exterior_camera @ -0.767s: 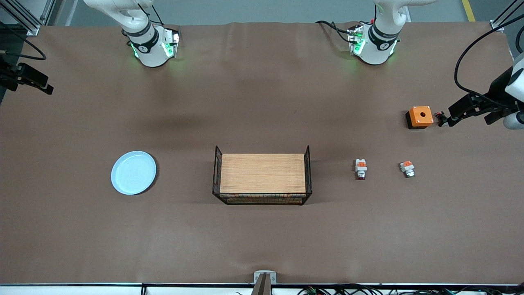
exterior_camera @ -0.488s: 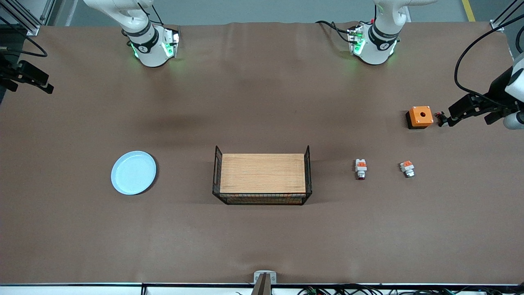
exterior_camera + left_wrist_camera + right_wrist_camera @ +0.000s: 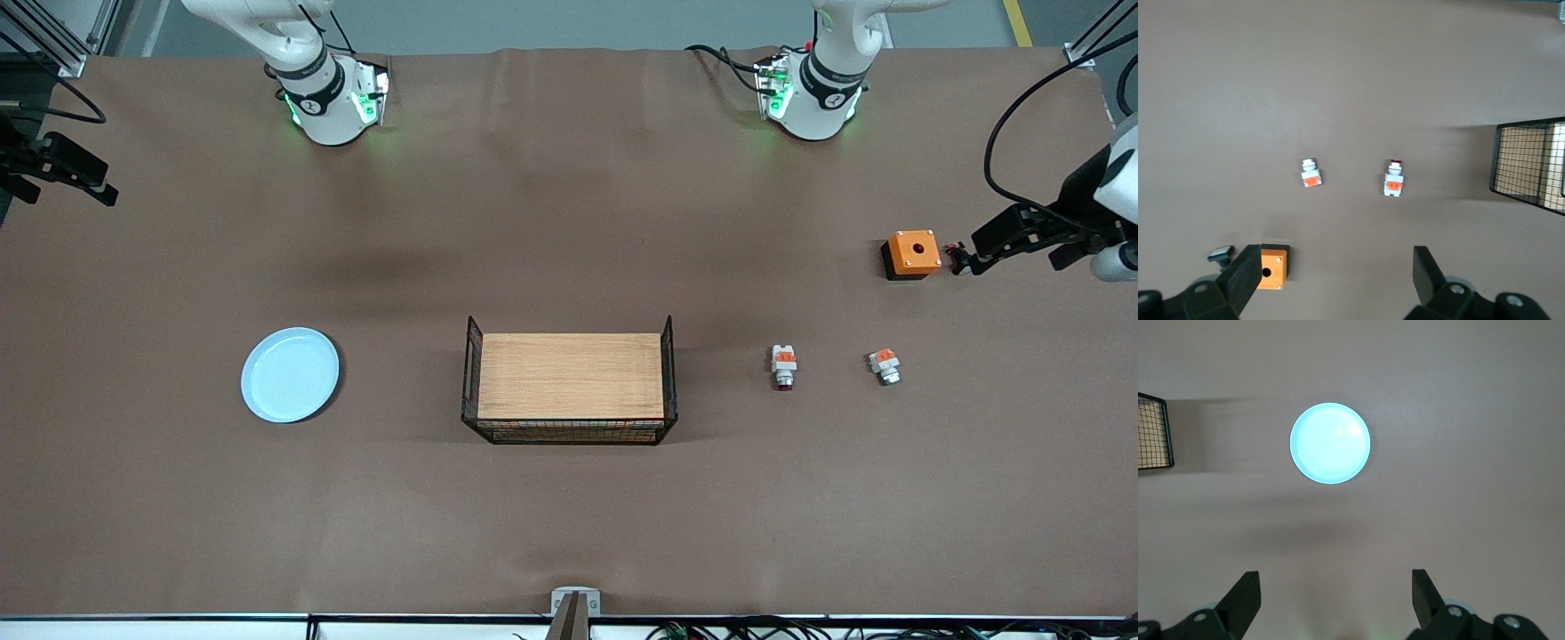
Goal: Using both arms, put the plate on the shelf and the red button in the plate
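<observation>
On the tabletop point(image 3: 569, 516) — one plate point(image 3: 290, 374), pale blue; one wooden tray point(image 3: 569, 376) with black wire ends; one orange box point(image 3: 912, 253) with a hole. Two small white-and-orange switch parts: one red button point(image 3: 783, 366), and one part with a silvery end point(image 3: 885, 365). Two robot arms — each with one hand.

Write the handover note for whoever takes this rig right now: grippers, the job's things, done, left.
Left gripper: open, empty, up over the table at the left arm's end.
Right gripper: open, empty, up at the right arm's end.
Round pale blue plate: on the table toward the right arm's end, untouched.
Red button, white-orange part with dark red cap: on the table between the wooden tray with black wire ends and the similar silvery-ended part. The orange box with a hole lies farther from the front camera.
Done: nothing.
Left: pick and place both plate and button.
</observation>
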Motion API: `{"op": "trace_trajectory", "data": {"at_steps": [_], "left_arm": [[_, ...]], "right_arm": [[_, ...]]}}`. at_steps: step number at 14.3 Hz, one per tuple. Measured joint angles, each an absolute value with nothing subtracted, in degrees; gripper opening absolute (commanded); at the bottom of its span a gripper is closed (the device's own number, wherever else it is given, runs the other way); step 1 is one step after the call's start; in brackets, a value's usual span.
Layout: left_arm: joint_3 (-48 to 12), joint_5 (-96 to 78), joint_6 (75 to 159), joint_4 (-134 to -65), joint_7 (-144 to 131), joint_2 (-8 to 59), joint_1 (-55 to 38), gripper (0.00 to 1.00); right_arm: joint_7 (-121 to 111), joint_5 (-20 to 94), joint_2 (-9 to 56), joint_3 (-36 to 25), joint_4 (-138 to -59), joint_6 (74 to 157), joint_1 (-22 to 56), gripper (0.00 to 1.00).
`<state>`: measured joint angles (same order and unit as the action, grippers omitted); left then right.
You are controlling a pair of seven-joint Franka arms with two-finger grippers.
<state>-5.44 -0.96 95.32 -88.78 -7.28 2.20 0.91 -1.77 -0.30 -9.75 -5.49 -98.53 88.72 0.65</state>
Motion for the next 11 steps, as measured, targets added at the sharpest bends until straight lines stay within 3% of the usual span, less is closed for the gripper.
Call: {"op": "trace_trajectory", "data": {"at_steps": [7, 11], "left_arm": [[-11.14, -1.29, 97.99, -90.58, -15.95, 12.43, -0.98, 1.0], [-11.37, -1.29, 107.65, -96.66, -15.69, 15.45, -0.99, 0.99]], "right_arm": [[-1.77, -0.3, -9.98, -5.5, -98.71, 88.21, 0.65, 1.0], [-1.77, -0.3, -10.05, -5.6, -98.72, 88.2, 0.65, 1.0]]}}
